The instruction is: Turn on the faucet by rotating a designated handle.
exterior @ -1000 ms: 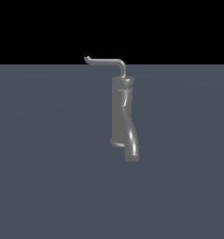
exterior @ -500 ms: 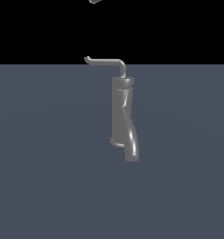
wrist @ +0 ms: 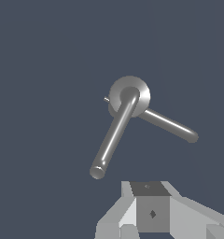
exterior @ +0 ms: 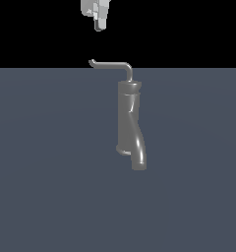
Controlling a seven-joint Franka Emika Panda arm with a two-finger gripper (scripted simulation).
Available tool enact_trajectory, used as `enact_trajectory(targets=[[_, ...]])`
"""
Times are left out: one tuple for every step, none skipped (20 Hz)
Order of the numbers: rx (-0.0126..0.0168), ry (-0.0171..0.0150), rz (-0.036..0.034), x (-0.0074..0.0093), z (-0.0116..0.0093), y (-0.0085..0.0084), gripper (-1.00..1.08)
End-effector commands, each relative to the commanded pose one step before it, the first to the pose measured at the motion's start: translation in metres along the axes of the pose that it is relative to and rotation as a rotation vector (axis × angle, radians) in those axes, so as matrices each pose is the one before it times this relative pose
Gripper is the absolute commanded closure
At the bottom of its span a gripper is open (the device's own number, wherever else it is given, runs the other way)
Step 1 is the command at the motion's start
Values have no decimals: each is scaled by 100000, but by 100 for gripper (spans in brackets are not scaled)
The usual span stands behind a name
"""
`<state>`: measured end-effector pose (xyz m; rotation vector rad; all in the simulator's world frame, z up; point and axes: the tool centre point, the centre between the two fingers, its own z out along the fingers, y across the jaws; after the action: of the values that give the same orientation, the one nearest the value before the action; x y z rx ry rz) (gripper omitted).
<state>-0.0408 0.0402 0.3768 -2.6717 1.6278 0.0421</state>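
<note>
One faucet (exterior: 128, 123) standing upright mid-floor, long axis vertical, spout curving down. Handle (exterior: 112, 65) reaching level toward the exterior view's left, tip upturned. Gripper (exterior: 99, 22) hovering above that tip, apart; finger spread impossible to tell.

Tool (exterior: 99, 22) seemingly above handle (exterior: 111, 65) tip

A: How much of the gripper (exterior: 100, 25) shows?
B: Only its lower end; the exterior view's top edge cuts off the rest, and the arm.
A: Its jaws, apart or together?
B: Cannot tell. The wrist view's edge crops the gripper body too.
</note>
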Motion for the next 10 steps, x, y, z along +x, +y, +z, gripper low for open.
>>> enact_trajectory(targets=[[137,219,6404,293,969,-1098,108],[37,109,2500,86,397,-428,108],[38,118,2499,73,403,-426,108],[40,127,2498,60,409,-424,108],[42,136,2496,47,415,-421,108],[44,145,2494,34,421,-418,108],[47,151,2447,22,419,-407,108],[48,153,2341,9,407,-386,108],[49,152,2214,-1,389,-361,108],[50,149,2085,-10,371,-337,108]])
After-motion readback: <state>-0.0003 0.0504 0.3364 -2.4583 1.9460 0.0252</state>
